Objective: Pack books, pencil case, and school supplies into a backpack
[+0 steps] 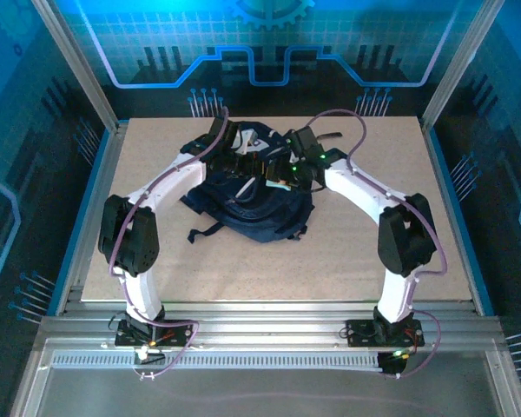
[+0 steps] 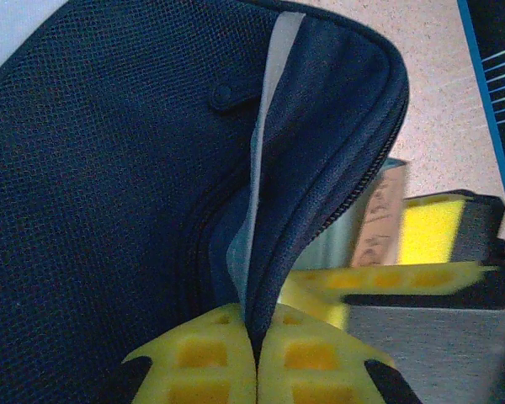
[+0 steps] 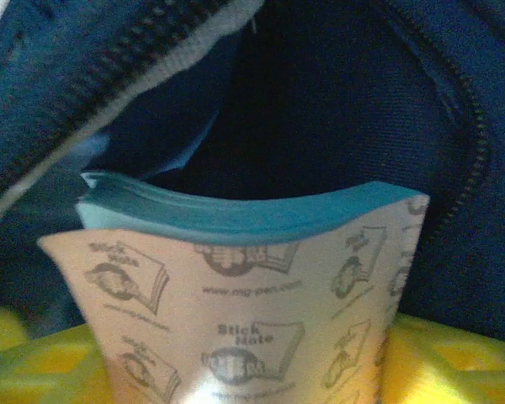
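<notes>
The left hand (image 2: 254, 347) is clenched on the rim of the backpack (image 2: 109, 185), pinching the fabric beside the zip so that the mouth stands open. The right hand (image 3: 244, 374) grasps the tan sticky-note pad (image 3: 244, 286) upright between its yellow fingers (image 3: 463, 362). It holds the pad right at the opening, with the dark inside of the bag behind it. The pad bows along its blue top edge, so the squeeze looks firm.

The main risk is an early release. The pad does not look clearly past the rim, and if let go here it may tip back over the lip and slide down the outside onto the bench (image 1: 373, 252). Pushed in at an angle, a corner could snag on the zip teeth (image 3: 475, 160) or the loose lining on the left.

If the left hand's pinch slips, the flap would likely drop across the mouth onto the pad. A harder squeeze could buckle the pad or spring it sideways.

The bag is soft and nothing anchors it, so a deep push may shove it along the bench instead. The two hands are close together and could knock each other.
</notes>
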### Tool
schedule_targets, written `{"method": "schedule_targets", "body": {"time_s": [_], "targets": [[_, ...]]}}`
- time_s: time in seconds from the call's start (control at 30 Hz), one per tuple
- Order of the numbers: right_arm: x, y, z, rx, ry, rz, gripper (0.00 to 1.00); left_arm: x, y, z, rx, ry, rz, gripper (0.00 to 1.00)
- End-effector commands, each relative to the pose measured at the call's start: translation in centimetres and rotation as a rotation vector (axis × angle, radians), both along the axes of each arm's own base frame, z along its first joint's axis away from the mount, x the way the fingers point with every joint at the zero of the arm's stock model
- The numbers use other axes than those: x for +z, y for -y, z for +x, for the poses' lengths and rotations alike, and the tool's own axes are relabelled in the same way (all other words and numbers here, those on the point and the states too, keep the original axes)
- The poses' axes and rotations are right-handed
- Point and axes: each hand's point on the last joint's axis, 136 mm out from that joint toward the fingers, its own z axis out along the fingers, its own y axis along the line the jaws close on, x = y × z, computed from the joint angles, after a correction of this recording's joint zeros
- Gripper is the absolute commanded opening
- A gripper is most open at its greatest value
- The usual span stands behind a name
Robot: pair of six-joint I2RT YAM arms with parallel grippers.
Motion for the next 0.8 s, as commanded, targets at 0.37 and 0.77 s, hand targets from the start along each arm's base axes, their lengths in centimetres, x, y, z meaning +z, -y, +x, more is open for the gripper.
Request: {"method": "schedule_targets", "body": {"time_s": [0.37,0.77], "targets": [[2.5,-0.3,-1.1,0.015,0.074,0.113,0.81,8.3,1.0,0.3,0.015,0.154,-0.19,0.0],[1.2,-5.9,0.2,0.134,0.099,0.284,0.32,10.1,2.0,-1.5,0.0,0.17,-0.247,0.0]]}}
